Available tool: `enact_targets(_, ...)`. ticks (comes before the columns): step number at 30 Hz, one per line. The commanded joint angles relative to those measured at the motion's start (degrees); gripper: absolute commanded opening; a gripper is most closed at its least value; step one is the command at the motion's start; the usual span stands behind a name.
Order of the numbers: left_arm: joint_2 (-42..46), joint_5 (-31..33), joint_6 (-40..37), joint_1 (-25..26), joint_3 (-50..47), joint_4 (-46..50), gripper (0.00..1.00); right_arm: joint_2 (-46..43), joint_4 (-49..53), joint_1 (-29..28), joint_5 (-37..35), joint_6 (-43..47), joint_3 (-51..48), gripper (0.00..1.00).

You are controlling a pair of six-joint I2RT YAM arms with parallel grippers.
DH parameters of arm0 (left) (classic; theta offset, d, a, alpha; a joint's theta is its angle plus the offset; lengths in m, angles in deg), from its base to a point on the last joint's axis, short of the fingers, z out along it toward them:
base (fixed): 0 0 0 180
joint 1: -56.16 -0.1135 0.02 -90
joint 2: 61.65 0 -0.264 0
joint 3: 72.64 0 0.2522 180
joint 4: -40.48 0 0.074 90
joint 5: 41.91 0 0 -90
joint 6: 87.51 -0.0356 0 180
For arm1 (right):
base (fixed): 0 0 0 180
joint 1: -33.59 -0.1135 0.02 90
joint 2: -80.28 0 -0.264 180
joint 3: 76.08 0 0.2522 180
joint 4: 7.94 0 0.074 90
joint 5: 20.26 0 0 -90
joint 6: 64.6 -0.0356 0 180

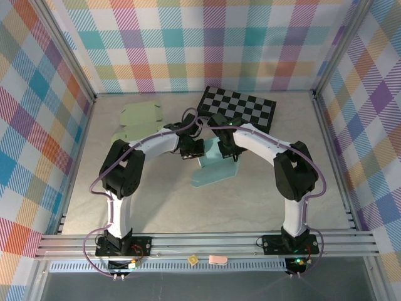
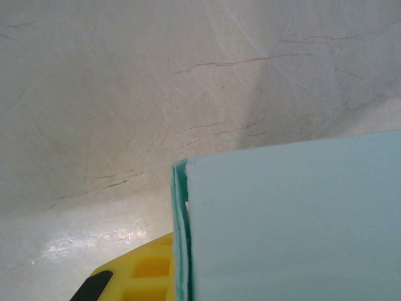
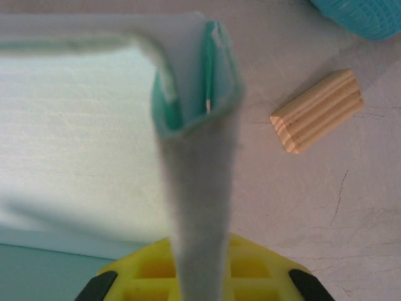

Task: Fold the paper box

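This is a robotics lab test cell, not a lived-in room. A pale stone-look table point(image 1: 156, 207) is boxed in on three sides by bright plaid fabric walls point(image 1: 188, 44) held in a metal frame. Silver aluminium profile rails point(image 1: 207, 241) run along the table's near edge, and two black-and-white robot arms point(image 1: 122, 182) trailing purple cables point(image 1: 94, 188) are bolted there. A black-and-white checkerboard panel point(image 1: 241, 108) lies near the far edge.
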Motion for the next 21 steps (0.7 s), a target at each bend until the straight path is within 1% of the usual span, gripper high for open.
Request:
enact_targets(1, 1.4, 8.0, 1.7, 1.4, -0.4, 0.7, 0.0, 0.1, 1.8, -0.5, 1.6, -0.4, 0.5, 0.0)
enact_targets(3, 1.4, 8.8, 1.9, 2.1, -0.2, 1.2, 0.18, 0.0, 1.8, -0.5, 1.6, -0.5, 0.4, 0.0)
enact_targets(4, 1.7, 9.2, 2.0, 2.3, -0.3, 1.1, 0.22, 0.0, 1.8, -0.4, 1.6, -0.4, 0.3, 0.0)
enact_targets(9, 3.6, 10.8, 2.2, 2.5, -1.7, -0.6, 0.26, -0.2, 1.9, -0.5, 1.7, -0.5, 0.2, 0.0)
enact_targets(11, 4.6, 10.2, 1.4, 2.5, -2.5, -2.6, 0.3, -0.1, 2.0, -0.5, 1.7, -0.4, 0.2, 0.0)
enact_targets(15, 8.2, 8.0, 0.6, 2.5, -6.5, -10.1, 0.35, -0.1, 2.5, -0.5, 1.5, -0.4, 0.1, 0.0)
enact_targets(19, 8.1, 5.9, 0.1, 2.4, -7.3, -12.2, 0.35, -0.2, 2.7, -0.5, 1.8, -0.5, 0.0, 0.0)
enact_targets(21, 7.8, 5.6, 0.0, 2.5, -7.5, -12.6, 0.32, -0.1, 2.7, -0.4, 1.8, -0.7, -0.1, 0.0)
